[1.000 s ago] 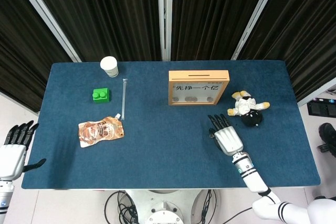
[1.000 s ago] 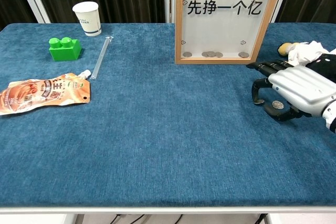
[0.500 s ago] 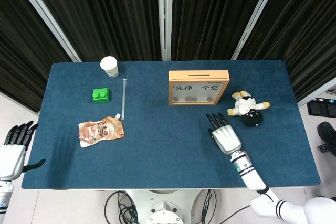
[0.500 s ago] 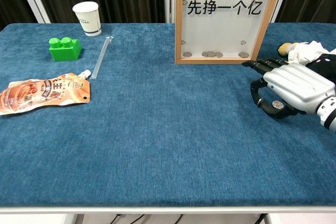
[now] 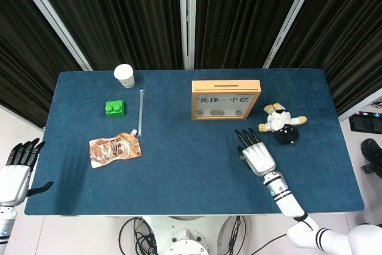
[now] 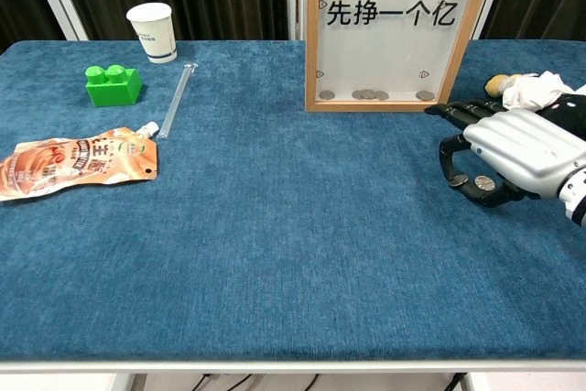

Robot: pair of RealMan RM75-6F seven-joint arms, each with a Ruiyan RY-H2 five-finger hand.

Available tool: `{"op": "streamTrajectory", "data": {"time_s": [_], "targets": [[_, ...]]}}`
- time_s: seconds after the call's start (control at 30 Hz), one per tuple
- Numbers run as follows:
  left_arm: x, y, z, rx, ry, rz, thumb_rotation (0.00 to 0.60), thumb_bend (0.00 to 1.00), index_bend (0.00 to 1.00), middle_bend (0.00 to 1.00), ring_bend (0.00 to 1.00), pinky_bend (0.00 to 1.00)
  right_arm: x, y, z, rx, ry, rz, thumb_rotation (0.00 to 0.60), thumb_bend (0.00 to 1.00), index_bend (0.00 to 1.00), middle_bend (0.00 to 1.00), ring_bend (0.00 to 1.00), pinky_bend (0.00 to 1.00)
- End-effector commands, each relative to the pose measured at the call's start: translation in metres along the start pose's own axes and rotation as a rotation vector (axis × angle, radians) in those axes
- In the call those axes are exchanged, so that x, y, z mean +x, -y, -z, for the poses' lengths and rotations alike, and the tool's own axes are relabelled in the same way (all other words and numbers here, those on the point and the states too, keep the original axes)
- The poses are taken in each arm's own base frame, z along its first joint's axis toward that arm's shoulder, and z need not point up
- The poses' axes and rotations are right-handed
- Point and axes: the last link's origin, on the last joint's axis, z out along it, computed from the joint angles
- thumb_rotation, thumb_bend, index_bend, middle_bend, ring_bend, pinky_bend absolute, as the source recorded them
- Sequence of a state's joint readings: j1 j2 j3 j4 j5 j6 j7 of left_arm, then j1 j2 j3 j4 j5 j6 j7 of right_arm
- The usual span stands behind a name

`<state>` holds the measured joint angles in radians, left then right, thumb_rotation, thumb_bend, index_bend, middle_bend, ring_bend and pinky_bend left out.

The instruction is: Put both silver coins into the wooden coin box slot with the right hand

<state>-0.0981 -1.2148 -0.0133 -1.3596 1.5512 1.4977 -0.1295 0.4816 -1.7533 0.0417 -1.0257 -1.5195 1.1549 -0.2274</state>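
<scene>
**A:** Where were the coins at that moment?

**B:** One silver coin (image 6: 459,180) lay on the cloth right of the tabletop's middle, just at the thumb tip of the right hand (image 6: 513,148). A round silver spot sat further under the palm; I couldn't tell whether it was the second coin or part of the hand.

**A:** Was the hand holding anything?

**B:** Not that I could see. Its fingers reached flat toward the wooden coin box (image 6: 397,29), the thumb curled down to the cloth, nothing pinched.

**A:** Had anything changed?

**B:** Barely. Over the last second the hand had shifted slightly sideways and back, and the small coin showed at the thumb in an earlier view as well as the latest. I judged it was working the coin loose, so the pick-up wasn't done.

**A:** And the box?

**B:** Upright at the middle of the far edge, slot on top, several coins already lying at the bottom behind its window.

**A:** The other hand?

**B:** The left hand (image 5: 16,168) hung off the near left corner, fingers spread, holding nothing.
</scene>
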Motion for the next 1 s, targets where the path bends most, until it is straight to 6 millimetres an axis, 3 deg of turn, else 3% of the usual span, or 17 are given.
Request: {"op": "streamTrajectory", "data": {"time_s": [0.03,0.4,0.8,1.0], "targets": [[0.000,-0.001,0.000,-0.001,-0.001,0.002,0.600,0.02,0.05,0.01,0.00,0.00,0.001,0.000,0.000,0.002,-0.002,-0.001,0.600,0.37,0.49,0.00,0.00,0.00],[0.001,-0.002,-0.001,-0.005,0.004,0.005,0.600,0.02,0.05,0.01,0.00,0.00,0.002,-0.001,0.001,0.005,-0.012,-0.005,0.600,0.37,0.48,0.00,0.00,0.00],[0.000,-0.001,-0.001,-0.001,0.010,0.009,0.600,0.02,0.05,0.01,0.00,0.00,0.004,-0.001,-0.003,-0.003,-0.026,-0.007,0.600,0.37,0.67,0.00,0.00,0.00],[0.000,-0.001,-0.001,-0.003,0.010,0.012,0.600,0.02,0.05,0.01,0.00,0.00,0.019,-0.002,-0.001,0.001,-0.089,-0.043,0.600,0.37,0.70,0.00,0.00,0.00]]}}
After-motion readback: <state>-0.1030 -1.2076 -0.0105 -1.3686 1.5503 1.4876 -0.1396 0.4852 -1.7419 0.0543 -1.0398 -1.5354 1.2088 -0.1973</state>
